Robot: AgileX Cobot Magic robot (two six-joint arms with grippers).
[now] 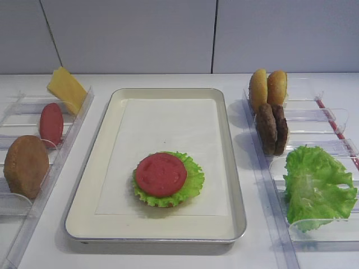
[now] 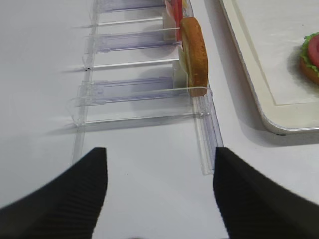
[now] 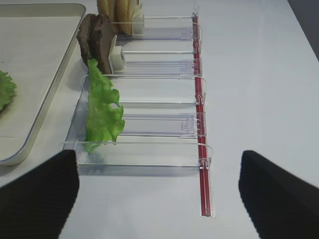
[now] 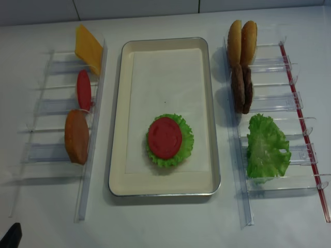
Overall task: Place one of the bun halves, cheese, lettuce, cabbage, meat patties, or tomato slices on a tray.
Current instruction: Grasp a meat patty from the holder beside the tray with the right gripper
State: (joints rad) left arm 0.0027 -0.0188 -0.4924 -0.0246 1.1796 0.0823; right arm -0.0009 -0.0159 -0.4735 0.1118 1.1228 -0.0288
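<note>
Bun half (image 2: 312, 72) cropped, under lettuce (image 2: 305, 54)

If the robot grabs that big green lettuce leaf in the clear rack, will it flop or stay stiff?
Probably floppy: the lettuce is thin and ruffled, though it stands upright in the rack. It looks light, so it should lift easily. Its wavy edges may bend or slip between the fingers, so a pinch near the middle seems safer.

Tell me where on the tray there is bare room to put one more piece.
The tray's far half is bare liner, from the back rim down to the lettuce under the tomato. Narrow strips flank that stack left and right. The near-middle is crowded.
</note>
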